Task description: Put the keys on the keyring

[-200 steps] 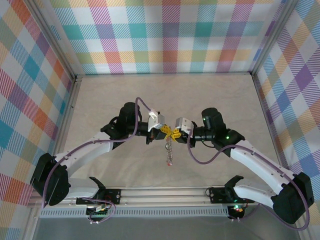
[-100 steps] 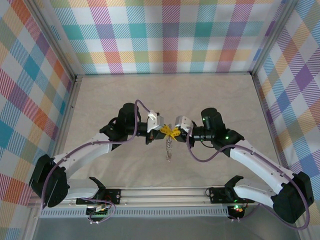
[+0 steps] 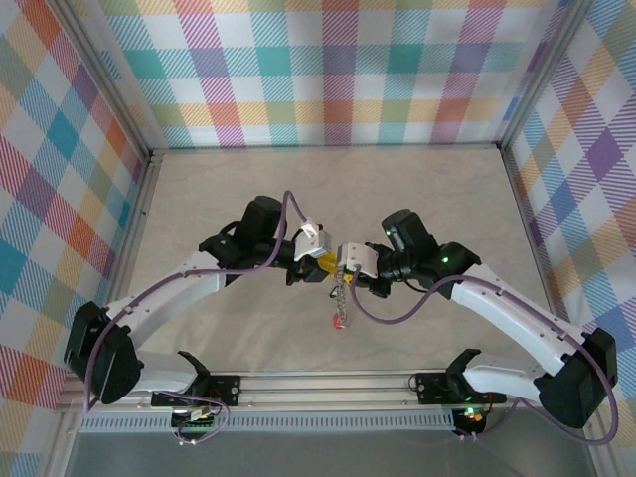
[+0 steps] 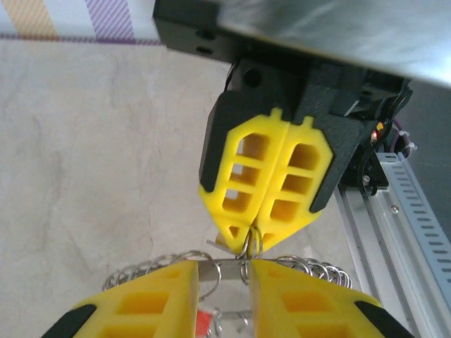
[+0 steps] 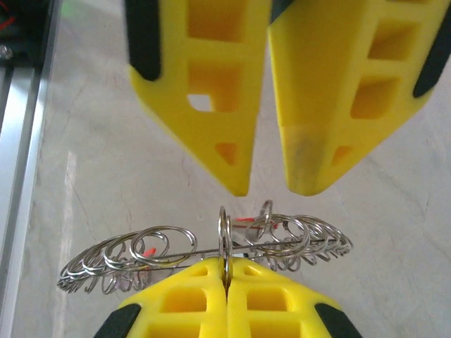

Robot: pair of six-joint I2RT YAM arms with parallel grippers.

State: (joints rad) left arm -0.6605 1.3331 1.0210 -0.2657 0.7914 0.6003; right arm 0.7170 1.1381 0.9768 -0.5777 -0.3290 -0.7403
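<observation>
Where the two arms meet over the middle of the table [image 3: 417, 189], the keyring [image 5: 224, 236] is seen as a row of thin silvery wire loops strung side by side. One upright loop at the middle of the row is pinched between the closed fingertips of the right gripper [image 5: 227, 271], whose yellow fingers are pressed flat together with no gap left. In the left wrist view the keyring [image 4: 248, 245] is caught at the very tips of the right gripper [image 4: 250, 232], and its coils spread out to either side. A small red piece [image 5: 244, 220] is glimpsed among the loops, too hidden to be made out.

Just beside the keyring, the left gripper [image 5: 271, 186] is pointed at it from the opposite side. Its jaws are parted by a narrow gap, and nothing is seen gripped between them; the tips are held apart from the loops. In its own camera the left gripper [image 4: 224, 271] is shown straddling the middle of the coil.

From above, the keyring [image 3: 341, 298] is seen trailing from the right gripper [image 3: 345, 272] toward the near rail [image 3: 318, 383], with the red piece [image 3: 338, 323] at its far end.
</observation>
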